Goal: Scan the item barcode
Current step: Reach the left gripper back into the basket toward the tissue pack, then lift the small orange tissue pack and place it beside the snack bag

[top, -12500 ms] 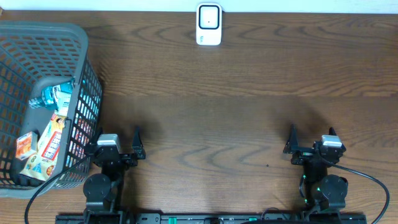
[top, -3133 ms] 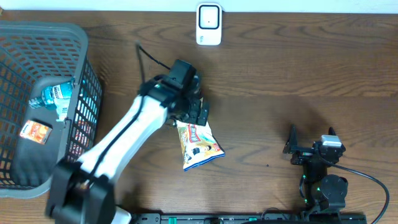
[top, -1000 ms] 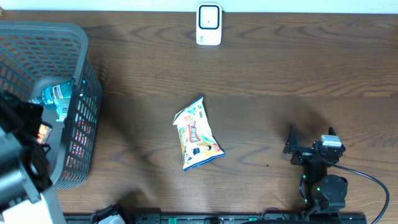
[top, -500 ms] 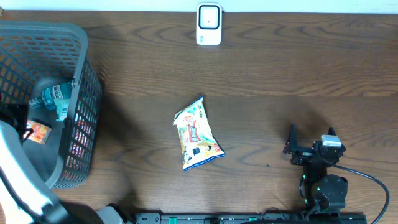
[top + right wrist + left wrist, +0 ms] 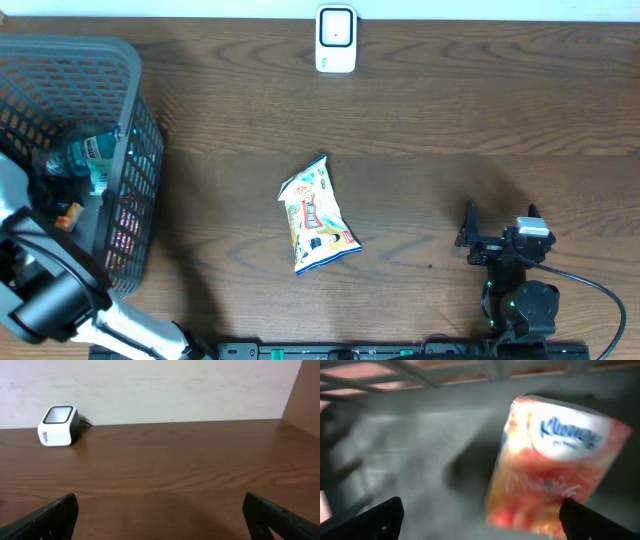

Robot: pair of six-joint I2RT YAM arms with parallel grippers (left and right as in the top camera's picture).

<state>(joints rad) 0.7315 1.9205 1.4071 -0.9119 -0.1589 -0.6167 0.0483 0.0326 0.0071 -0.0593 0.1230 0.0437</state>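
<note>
Left wrist — Kleenex pack (image 5: 555,460) near wide left gripper (image 5: 482,522); overhead alone shows snack bag (image 5: 318,215); right gripper (image 5: 500,218) wide.

We have a dark wooden table (image 5: 450,150). On it sit a grey basket (image 5: 70,48) at the left, a snack bag (image 5: 318,215) mid-table, and a white scanner (image 5: 336,40) at the far edge.

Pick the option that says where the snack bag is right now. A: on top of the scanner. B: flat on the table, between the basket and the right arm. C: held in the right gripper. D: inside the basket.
B: the snack bag lies flat on the bare wood of the table, apart from the basket and well short of the scanner at the far edge.
</note>
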